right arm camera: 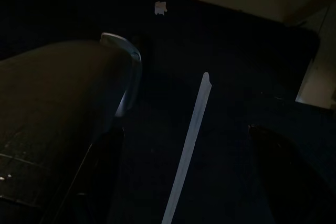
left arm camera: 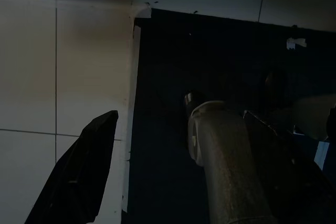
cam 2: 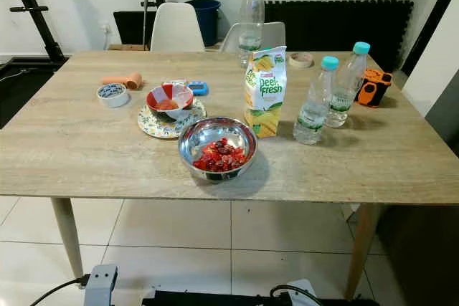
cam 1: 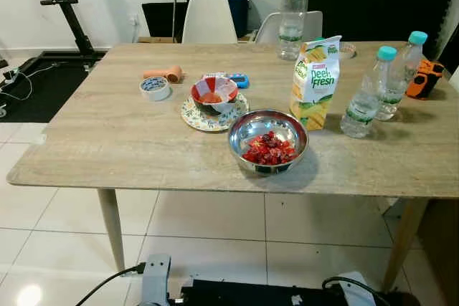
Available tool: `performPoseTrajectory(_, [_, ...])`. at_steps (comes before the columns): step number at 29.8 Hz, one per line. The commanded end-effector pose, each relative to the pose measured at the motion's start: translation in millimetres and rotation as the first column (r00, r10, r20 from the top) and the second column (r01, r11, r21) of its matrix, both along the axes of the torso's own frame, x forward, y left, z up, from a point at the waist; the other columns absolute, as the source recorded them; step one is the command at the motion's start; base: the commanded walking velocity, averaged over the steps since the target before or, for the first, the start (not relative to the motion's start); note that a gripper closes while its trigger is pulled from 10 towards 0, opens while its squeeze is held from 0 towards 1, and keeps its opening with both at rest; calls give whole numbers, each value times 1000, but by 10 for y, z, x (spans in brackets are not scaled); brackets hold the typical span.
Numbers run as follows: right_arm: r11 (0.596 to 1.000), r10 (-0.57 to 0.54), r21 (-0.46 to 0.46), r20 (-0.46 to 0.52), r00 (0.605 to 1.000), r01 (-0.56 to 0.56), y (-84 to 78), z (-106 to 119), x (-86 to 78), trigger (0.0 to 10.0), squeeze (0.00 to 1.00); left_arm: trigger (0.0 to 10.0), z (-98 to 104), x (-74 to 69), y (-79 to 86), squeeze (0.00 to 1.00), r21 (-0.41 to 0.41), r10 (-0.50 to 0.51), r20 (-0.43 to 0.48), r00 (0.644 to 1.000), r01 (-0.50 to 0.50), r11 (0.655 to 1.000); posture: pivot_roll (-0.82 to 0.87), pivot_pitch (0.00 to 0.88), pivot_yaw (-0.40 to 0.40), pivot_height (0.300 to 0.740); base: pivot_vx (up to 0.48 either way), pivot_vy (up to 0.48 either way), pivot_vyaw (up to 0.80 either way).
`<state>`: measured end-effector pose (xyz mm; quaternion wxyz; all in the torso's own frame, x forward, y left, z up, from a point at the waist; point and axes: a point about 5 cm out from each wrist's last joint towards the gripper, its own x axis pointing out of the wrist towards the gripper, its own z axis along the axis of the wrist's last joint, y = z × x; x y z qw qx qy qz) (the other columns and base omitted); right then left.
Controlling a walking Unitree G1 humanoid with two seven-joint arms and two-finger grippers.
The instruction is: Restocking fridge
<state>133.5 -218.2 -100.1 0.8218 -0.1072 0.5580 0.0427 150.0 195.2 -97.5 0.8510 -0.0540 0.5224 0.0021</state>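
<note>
1. The things to restock stand on the wooden table (cam 1: pixel 107 141) in front of the robot: a steel bowl (cam 1: pixel 268 141) of red fruit pieces nearest the front edge, a juice carton (cam 1: pixel 315 80) just behind and to its right, two small water bottles (cam 1: pixel 367 94) right of the carton, and a tall water bottle (cam 1: pixel 292 11) near the far edge.
2. A small red-and-white bowl (cam 1: pixel 214 95) sits on a patterned plate (cam 1: pixel 204 118) left of the steel bowl; a tape roll (cam 1: pixel 155 88) lies farther left.
3. The steel bowl likely handles as stiff and slippery, and it is uncovered, so tilting would spill the fruit. The rim is the sensible hold, kept level.
4. The carton looks stiff but crushable and probably heavy if full. A pinch across its flat sides at mid-height seems best; the folded top is weak.
5. The small bottles are thin plastic, smooth and round, and they appear full. Gripping mid-body, or just below the cap shoulder, should limit slip.
6. The left gripper (left arm camera: pixel 136 182) hangs low over the tiled floor in its wrist view, holding nothing; both dark fingers show, spread well apart.
7. The right gripper (right arm camera: pixel 184 177) hangs idle over a dark mat, its two fingers spread well apart and empty.
</note>
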Motion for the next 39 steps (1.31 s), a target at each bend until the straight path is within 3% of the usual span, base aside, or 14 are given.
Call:
performPoseTrajectory(1, [1000, 4, 8, -15, 1000, -4, 7, -15, -43, 10000, 0, 10000, 4, 3, 27, 0, 8, -1, -4, 1000, 1, 1000, -1, 0, 23, 740, 0, 0, 0])
performPoseTrajectory(21, [1000, 12, 19, -4, 1000, -12, 95, -4, 45, 10000, 0, 10000, 5, 5, 25, 0, 8, -1, -4, 1000, 1, 1000, -1, 0, 22, 740, 0, 0, 0])
performPoseTrajectory(39, [1000, -4, -10, -2, 1000, 4, 6, 7, 32, 10000, 0, 10000, 5, 7, 22, 0, 9, 2, -3, 1000, -2, 1000, -1, 0, 21, 740, 0, 0, 0])
